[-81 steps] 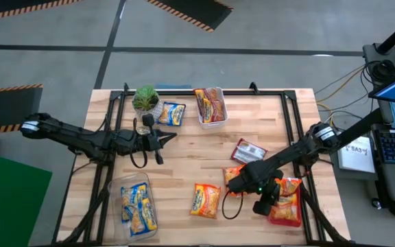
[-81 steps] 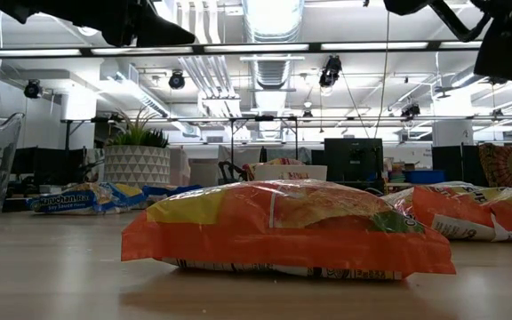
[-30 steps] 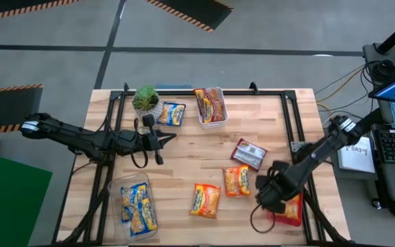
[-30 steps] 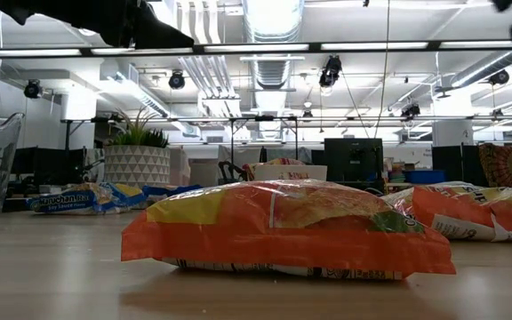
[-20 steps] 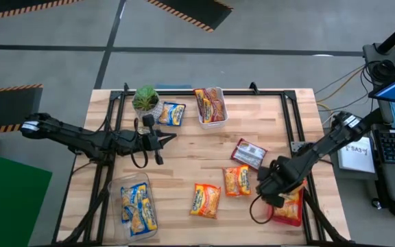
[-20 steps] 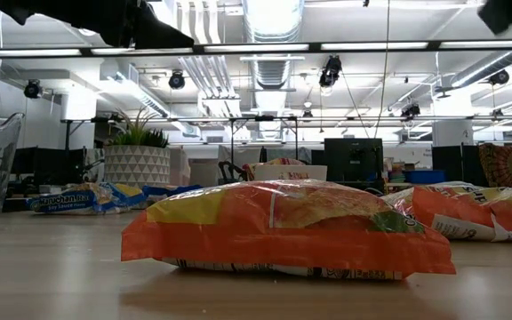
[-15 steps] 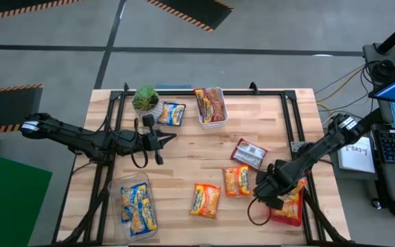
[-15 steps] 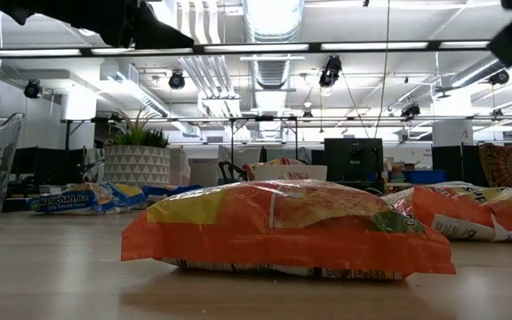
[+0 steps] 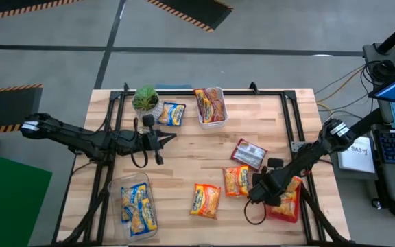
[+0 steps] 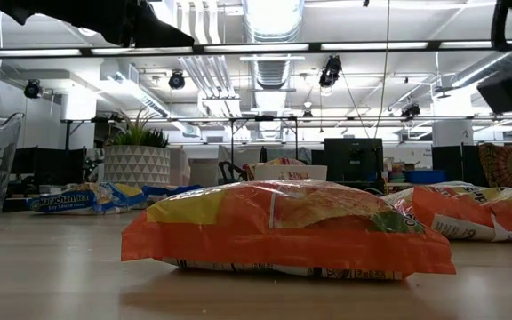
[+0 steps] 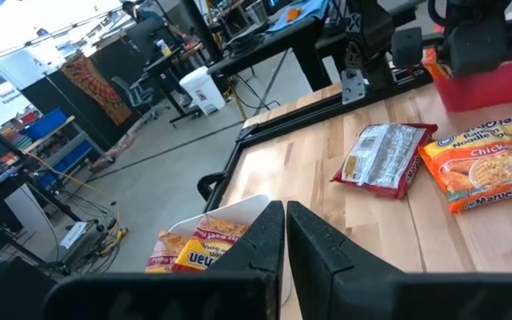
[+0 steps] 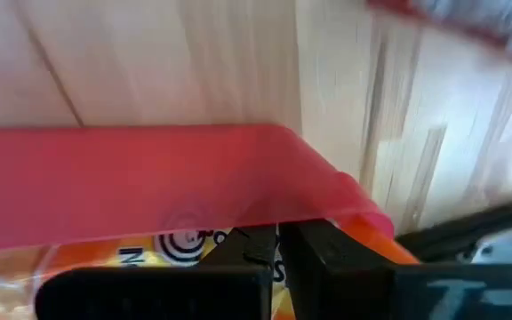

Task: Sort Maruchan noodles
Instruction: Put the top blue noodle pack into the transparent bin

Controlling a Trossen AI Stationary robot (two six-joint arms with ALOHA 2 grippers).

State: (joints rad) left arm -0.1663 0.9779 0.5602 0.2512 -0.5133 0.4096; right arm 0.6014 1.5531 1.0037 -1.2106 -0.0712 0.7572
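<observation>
Right gripper (image 9: 257, 194): fingers closed, nothing held, over edge of red tray (image 9: 284, 206) w/ orange noodle packs inside, near front-right table corner. Just beside: orange pack (image 9: 236, 180); further left, orange pack (image 9: 205, 200). Silver-maroon pack (image 9: 248, 153) behind these. Clear bin (image 9: 134, 202) front-left holds blue packs. Left gripper (image 9: 171, 136): closed, empty, mid-table left. Far edge: white tub (image 9: 210, 105) w/ red packs, blue pack (image 9: 171, 113), plant (image 9: 146, 100).

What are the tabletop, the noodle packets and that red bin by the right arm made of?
The tabletop looks like pale wooden butcher block, with visible strips and a matte finish. The orange noodle packet seems to be glossy printed plastic film, with wrinkles and sheen. The red bin looks like smooth translucent plastic, though blur leaves that uncertain.
</observation>
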